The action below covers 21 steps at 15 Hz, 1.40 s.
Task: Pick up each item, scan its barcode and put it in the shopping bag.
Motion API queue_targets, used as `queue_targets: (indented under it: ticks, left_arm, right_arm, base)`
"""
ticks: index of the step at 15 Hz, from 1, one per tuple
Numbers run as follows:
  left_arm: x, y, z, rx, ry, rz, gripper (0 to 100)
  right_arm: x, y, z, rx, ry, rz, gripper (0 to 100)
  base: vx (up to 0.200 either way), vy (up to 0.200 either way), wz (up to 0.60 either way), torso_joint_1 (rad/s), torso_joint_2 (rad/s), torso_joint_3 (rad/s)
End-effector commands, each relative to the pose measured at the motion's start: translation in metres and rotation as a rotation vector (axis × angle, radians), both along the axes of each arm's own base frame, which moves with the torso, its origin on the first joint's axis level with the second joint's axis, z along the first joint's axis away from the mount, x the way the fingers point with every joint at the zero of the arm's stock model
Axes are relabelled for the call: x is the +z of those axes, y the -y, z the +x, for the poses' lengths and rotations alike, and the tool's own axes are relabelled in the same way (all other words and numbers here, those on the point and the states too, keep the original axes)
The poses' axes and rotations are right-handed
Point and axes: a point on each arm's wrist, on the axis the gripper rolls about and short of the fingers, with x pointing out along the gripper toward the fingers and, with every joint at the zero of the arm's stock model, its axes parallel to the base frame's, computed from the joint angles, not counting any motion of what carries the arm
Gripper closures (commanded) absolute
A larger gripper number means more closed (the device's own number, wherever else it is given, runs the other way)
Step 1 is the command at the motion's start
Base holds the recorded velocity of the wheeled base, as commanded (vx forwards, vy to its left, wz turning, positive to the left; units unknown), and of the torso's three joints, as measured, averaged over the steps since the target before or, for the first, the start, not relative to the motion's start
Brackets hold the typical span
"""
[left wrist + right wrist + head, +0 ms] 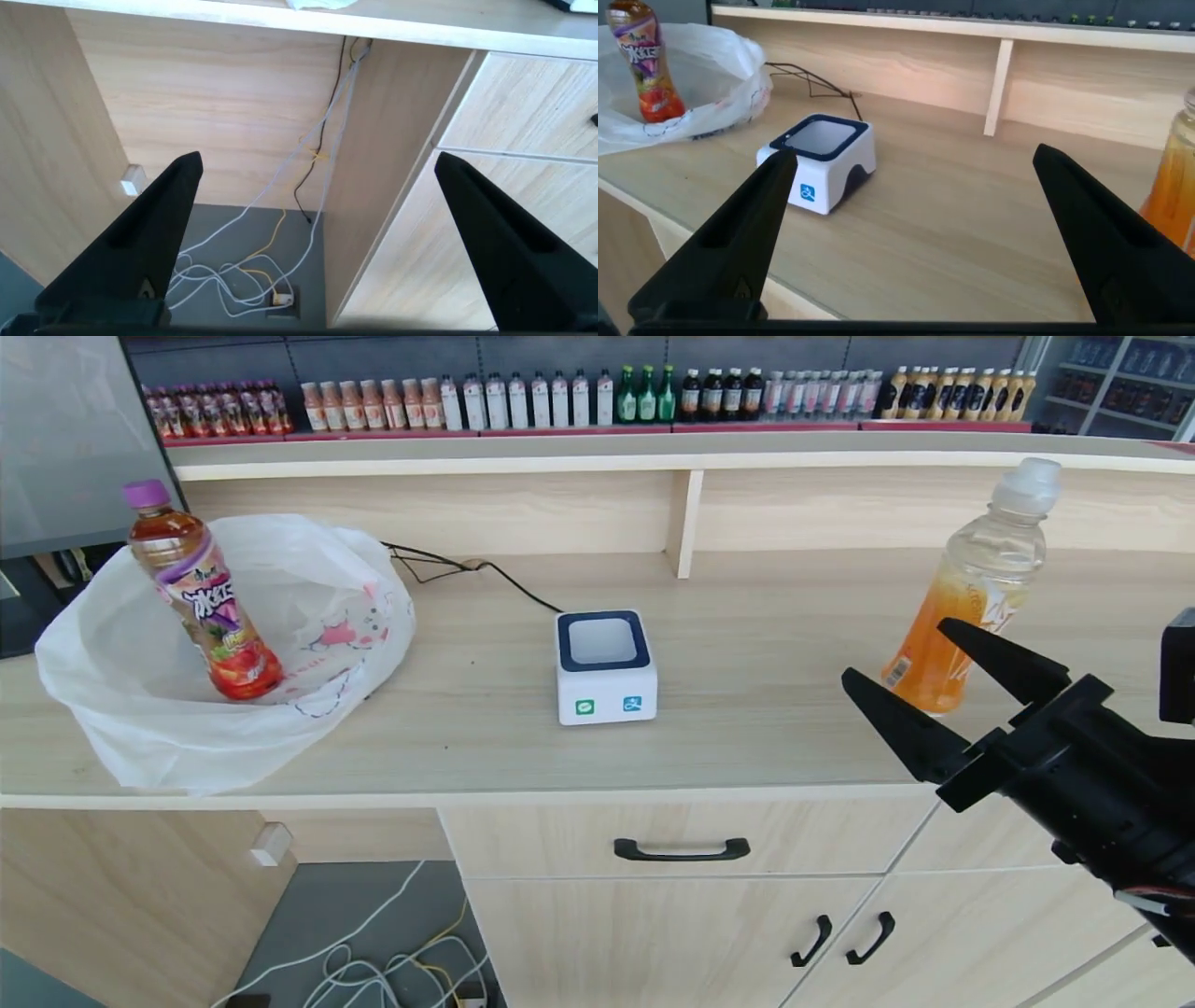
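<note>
Right pincer (894,651) hangs wide open, empty, just before the orange bottle (971,588). Left pincer (318,159), likewise open and empty, hangs below the desk (747,737).

Shopping bag (317,607), far left, already holds a tea bottle (205,607). The orange bottle stands upright at the desk's right.

Judged step: grasping the second item. Next move calls for gripping the body with the barcode left exposed.

Scanner (605,665) sits between bottle and bag, its cable (467,565) behind, clear of the route.

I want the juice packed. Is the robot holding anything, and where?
Nothing is held. The left gripper and right gripper are open and empty; the orange bottle stands untouched.
</note>
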Motion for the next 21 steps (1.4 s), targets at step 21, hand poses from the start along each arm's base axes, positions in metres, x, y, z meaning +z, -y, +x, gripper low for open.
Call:
queue_targets:
  ticks: [21]
  left_arm:
    - [0.0,0.0,0.0,0.0,0.0,0.012,0]
  right_arm:
    - [-0.012,0.037,0.058,-0.234,-0.048,-0.016,0]
  base:
    - [0.0,-0.038,0.0,0.0,0.0,0.0]
